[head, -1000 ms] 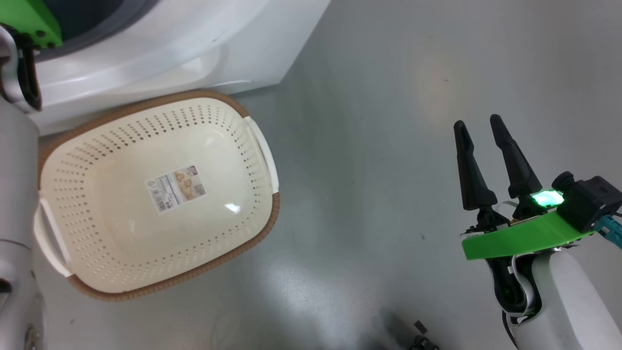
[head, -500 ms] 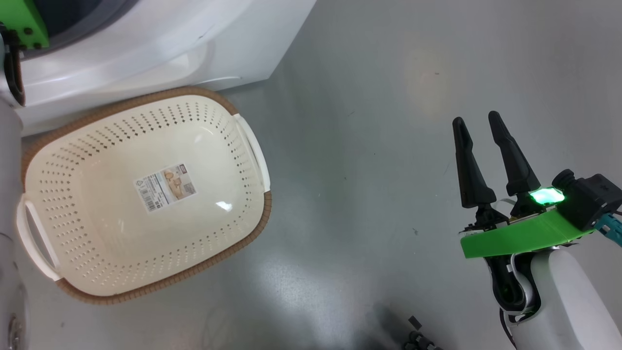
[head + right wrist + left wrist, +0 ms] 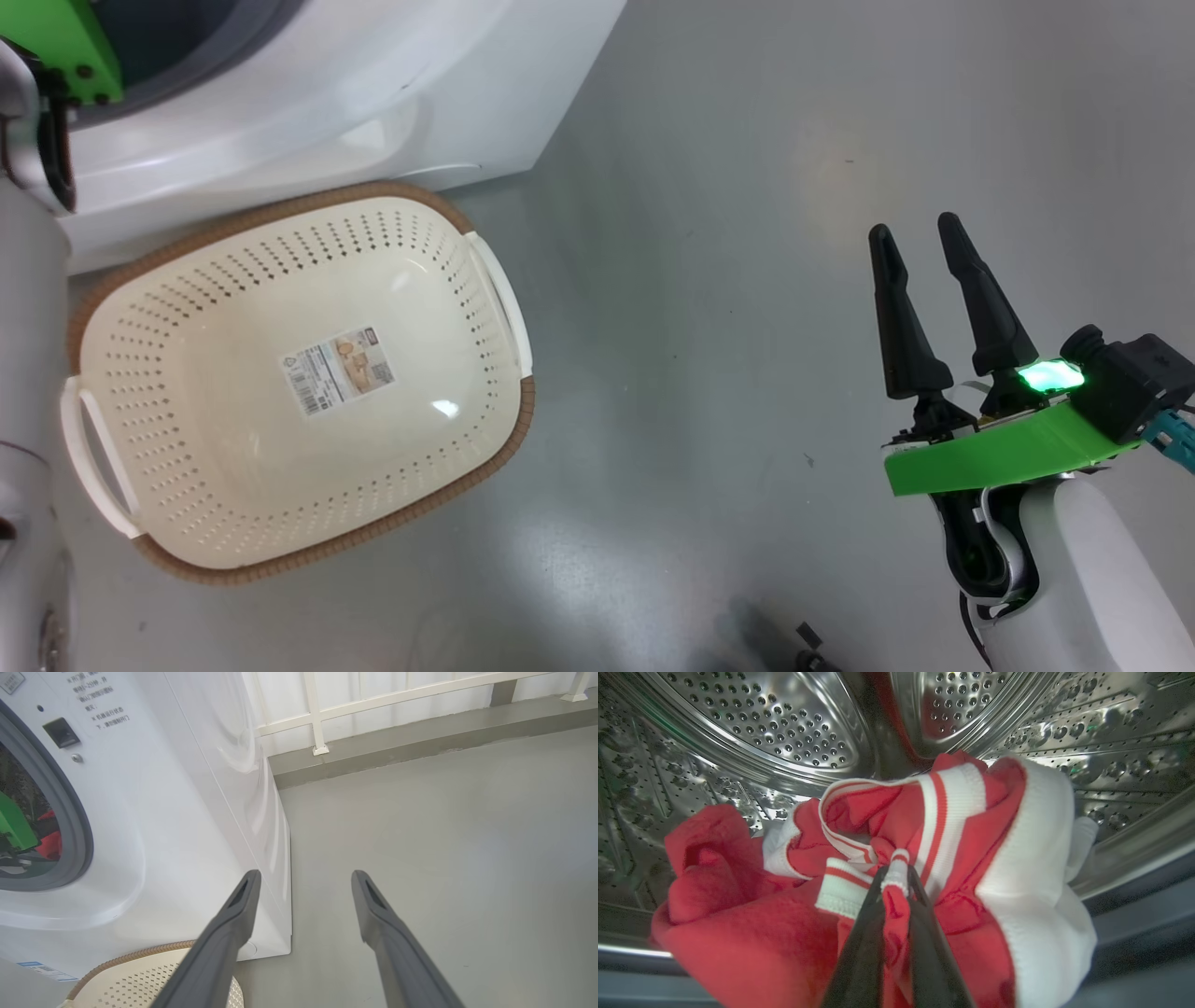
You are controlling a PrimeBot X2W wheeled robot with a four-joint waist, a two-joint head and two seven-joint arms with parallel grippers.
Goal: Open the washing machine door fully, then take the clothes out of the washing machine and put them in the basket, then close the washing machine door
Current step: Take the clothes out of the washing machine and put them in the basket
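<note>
Inside the steel drum [image 3: 761, 728] of the washing machine [image 3: 187, 812], my left claw [image 3: 896, 873] is pinching a fold of the clothes [image 3: 738, 933]. Both fingers are pressing in on a red strip capped by a white ribbed edge, with almost no gap between them. Grip: closed on fabric. The clothes are lying as one soft red bundle with white stripes and white panels on the near, low part of the drum. The perforated wall is curving behind it and to both sides.

Head view: the green mount [image 3: 65, 47] of my left arm is sitting at the dark opening at the far left, and the pale forearm [image 3: 28, 373] is running down the left edge. The basket [image 3: 168, 392] is sitting on the grey floor [image 3: 709, 327] just in front of the machine. Its far rim is touching or nearly touching the white front panel; I cannot tell which. Its cream perforated bottom is showing bare around the sticker [image 3: 338, 369].

My right claw [image 3: 915, 229] is hanging well to the right of the basket, over the floor, fingers spread wide and gripping nothing. Right wrist view: those fingers are pointing past the machine's right corner. The grey gasket [image 3: 83, 830] is framing the opening at left, and a patch of red is showing inside it beside the green mount. A white railing [image 3: 317, 718] is standing along the far wall.
</note>
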